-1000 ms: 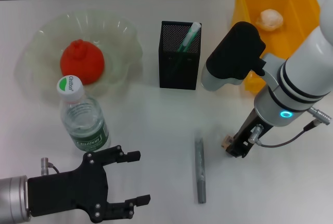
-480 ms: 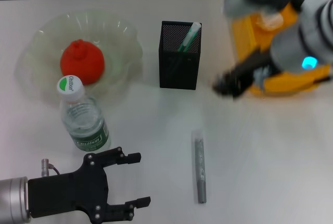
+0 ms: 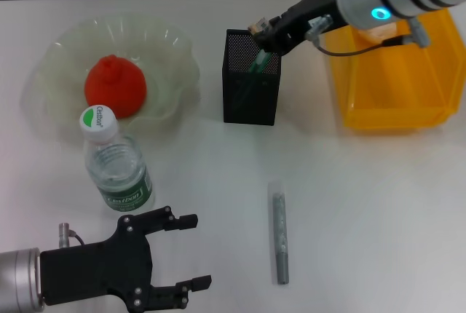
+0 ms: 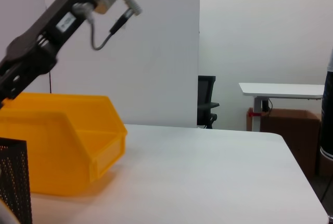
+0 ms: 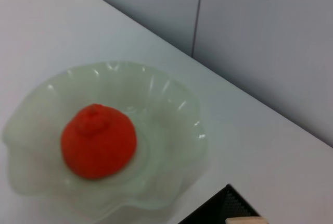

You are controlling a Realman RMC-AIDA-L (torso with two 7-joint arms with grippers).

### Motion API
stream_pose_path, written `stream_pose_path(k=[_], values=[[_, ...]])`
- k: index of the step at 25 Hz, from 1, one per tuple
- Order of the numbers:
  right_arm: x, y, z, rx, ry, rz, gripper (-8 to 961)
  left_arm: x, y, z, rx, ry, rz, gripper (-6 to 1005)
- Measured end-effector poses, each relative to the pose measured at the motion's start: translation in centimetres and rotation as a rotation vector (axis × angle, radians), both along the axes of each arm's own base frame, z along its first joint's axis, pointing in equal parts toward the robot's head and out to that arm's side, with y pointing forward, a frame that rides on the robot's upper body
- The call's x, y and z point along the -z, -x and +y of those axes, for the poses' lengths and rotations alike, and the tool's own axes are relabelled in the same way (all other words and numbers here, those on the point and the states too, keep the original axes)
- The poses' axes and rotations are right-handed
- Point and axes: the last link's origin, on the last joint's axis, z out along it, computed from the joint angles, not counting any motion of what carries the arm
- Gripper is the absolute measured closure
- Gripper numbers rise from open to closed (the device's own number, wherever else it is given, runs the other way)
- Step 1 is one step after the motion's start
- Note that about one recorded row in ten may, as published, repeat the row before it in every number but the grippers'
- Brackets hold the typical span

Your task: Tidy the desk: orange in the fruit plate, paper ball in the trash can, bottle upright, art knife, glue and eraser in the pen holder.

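Note:
My right gripper (image 3: 263, 29) is shut on the small beige eraser (image 5: 244, 220) and holds it just above the black mesh pen holder (image 3: 251, 80). A green-and-white stick (image 3: 265, 49) stands in the holder. The grey art knife (image 3: 279, 236) lies on the table in front of it. The orange (image 3: 115, 87) sits in the pale-green fruit plate (image 3: 182, 47). The bottle (image 3: 116, 164) stands upright before the plate. The yellow trash can (image 3: 386, 80) is at the far right; my right arm hides most of the paper ball in it. My left gripper (image 3: 196, 250) is open and empty at the front left.
The right wrist view shows the orange (image 5: 99, 140), the plate (image 5: 177, 109) and a corner of the holder (image 5: 216, 214). The left wrist view shows the trash can (image 4: 62, 146), the holder's mesh (image 4: 13, 177) and bare white table beyond.
My right gripper has lifted the eraser off the table near the knife and carried it back and left to above the pen holder. The left arm has not moved.

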Motion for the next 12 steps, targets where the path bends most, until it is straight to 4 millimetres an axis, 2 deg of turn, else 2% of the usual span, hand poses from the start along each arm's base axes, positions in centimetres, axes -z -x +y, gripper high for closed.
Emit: stream_pose_path(k=[7,12], values=[[1.1,-0.4,1.0,0.003,0.014,-0.018,623,-0.1,0.1,0.0,-0.001,0.0,0.002,202],[0.6,-0.3,-0.1,0.045,0.034,-0.005,587,-0.2,0.2,-0.1,-0.009,-0.004,0.002,202]])
